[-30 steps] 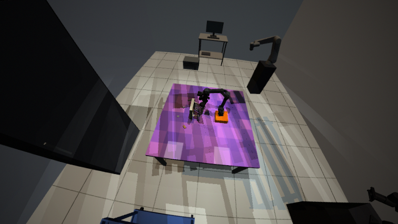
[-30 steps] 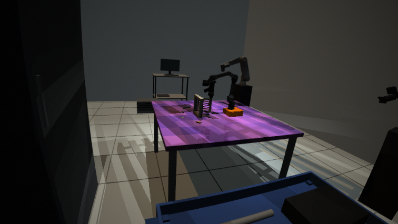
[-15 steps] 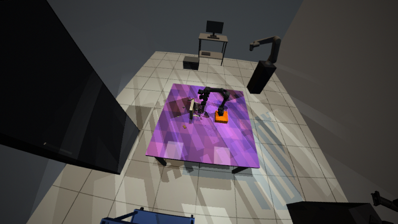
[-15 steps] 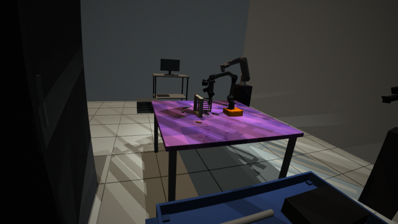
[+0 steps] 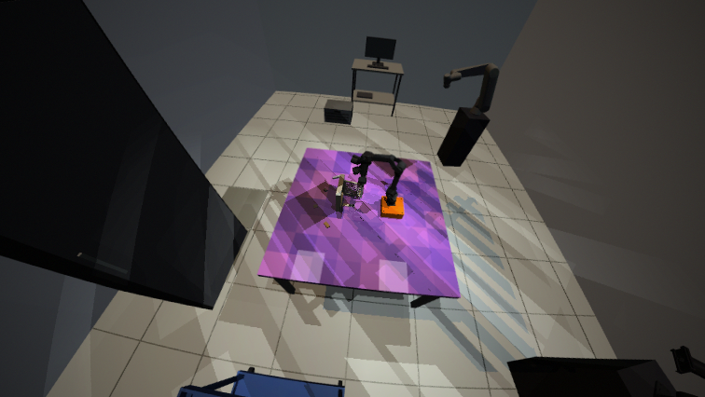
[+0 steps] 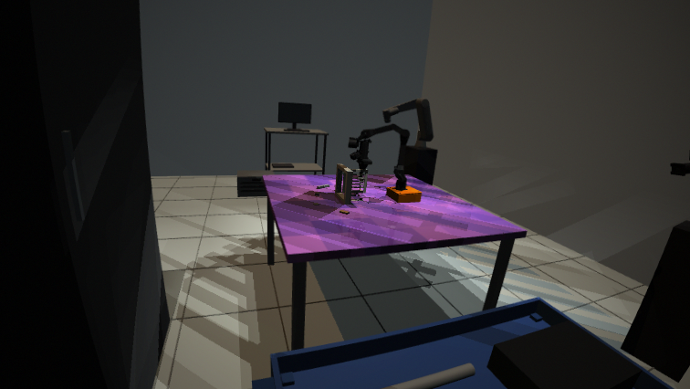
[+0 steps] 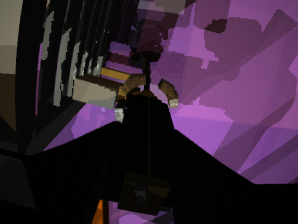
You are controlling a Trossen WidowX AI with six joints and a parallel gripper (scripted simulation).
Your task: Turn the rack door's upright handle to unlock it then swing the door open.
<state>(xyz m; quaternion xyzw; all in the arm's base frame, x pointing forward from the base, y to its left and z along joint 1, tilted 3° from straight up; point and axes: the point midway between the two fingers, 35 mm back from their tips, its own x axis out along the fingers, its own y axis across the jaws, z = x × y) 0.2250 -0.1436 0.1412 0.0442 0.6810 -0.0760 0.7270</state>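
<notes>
Standing between the left edge of the worktop (image 5: 354, 251) (image 6: 386, 232) and its middle, beyond a small ochre block (image 5: 326, 225) (image 6: 343, 212), the pale rack frame (image 5: 338, 199) (image 6: 347, 187) carries its barred door (image 5: 353, 183) (image 6: 357, 191) (image 7: 65, 67), swung out toward the right edge. At the door's free side, the fingers are open near the upright handle (image 7: 147, 70), while farther right, nearer the right edge, the black arm (image 5: 382, 157) (image 6: 391, 128) rises from an orange base (image 5: 392, 212) (image 6: 408, 195).
</notes>
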